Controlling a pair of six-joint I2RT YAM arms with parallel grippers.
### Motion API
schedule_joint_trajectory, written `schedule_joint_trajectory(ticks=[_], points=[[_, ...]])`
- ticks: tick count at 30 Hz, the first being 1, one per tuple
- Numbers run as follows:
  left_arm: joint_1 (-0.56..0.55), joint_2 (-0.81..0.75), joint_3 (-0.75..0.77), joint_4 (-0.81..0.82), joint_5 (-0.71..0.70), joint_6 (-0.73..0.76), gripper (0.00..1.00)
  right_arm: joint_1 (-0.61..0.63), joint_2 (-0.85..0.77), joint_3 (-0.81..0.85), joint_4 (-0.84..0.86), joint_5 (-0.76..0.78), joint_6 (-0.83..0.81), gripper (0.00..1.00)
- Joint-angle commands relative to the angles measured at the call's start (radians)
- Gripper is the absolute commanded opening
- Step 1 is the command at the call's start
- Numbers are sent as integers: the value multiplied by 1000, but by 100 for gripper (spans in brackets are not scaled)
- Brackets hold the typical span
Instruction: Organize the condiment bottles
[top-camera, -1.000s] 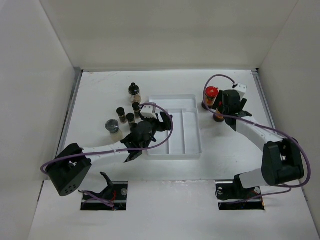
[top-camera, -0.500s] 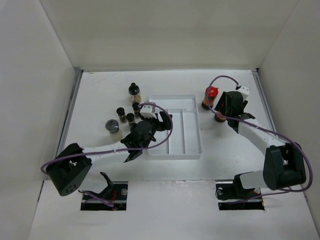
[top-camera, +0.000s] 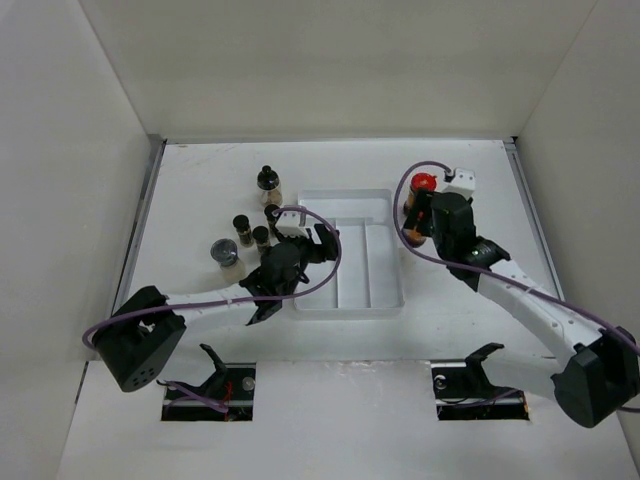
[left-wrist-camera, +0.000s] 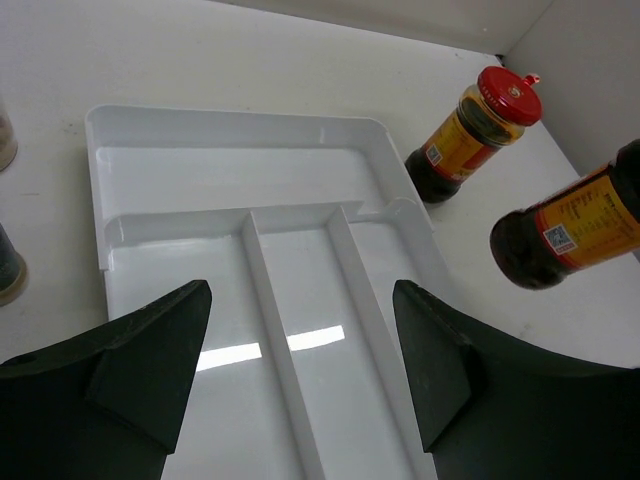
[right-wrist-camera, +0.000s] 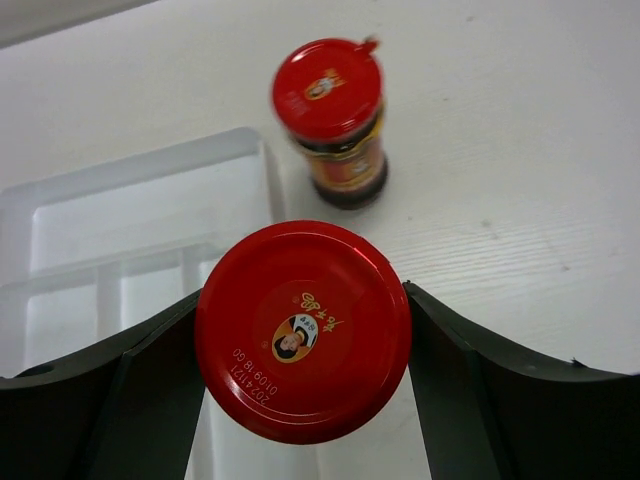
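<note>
My right gripper (top-camera: 425, 222) is shut on a red-capped jar (right-wrist-camera: 303, 330) of dark brown sauce and holds it off the table beside the right rim of the white divided tray (top-camera: 350, 202). The held jar shows tilted in the left wrist view (left-wrist-camera: 575, 232). A second red-capped jar (top-camera: 423, 184) stands on the table just behind it (right-wrist-camera: 335, 110). My left gripper (top-camera: 316, 246) hangs open and empty over the tray's left half (left-wrist-camera: 300, 370). Black-capped jars (top-camera: 267, 180) (top-camera: 243, 225) (top-camera: 262, 236) and a silver-capped jar (top-camera: 224, 252) stand left of the tray.
The tray (left-wrist-camera: 240, 170) has long narrow compartments and one wide one across the back, all bare. Two jars show partly at the left edge of the left wrist view (left-wrist-camera: 8, 265). White walls close the table at the back and both sides.
My right gripper has closed on its red-capped jar, lifted it and moved it left, from right of the standing jar to the tray's right rim. The left arm has hardly moved.
</note>
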Motion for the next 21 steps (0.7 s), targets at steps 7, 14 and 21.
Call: schedule_joint_trajectory(ticks=[7, 14, 21], points=[[16, -57, -23, 64, -3, -21, 72, 104, 244, 317, 225, -44, -24, 54], [15, -52, -26, 80, -3, -23, 72, 106, 497, 506, 305, -91, -45, 54], [18, -44, -28, 84, 3, -32, 72, 109, 652, 606, 365, -93, -42, 54]])
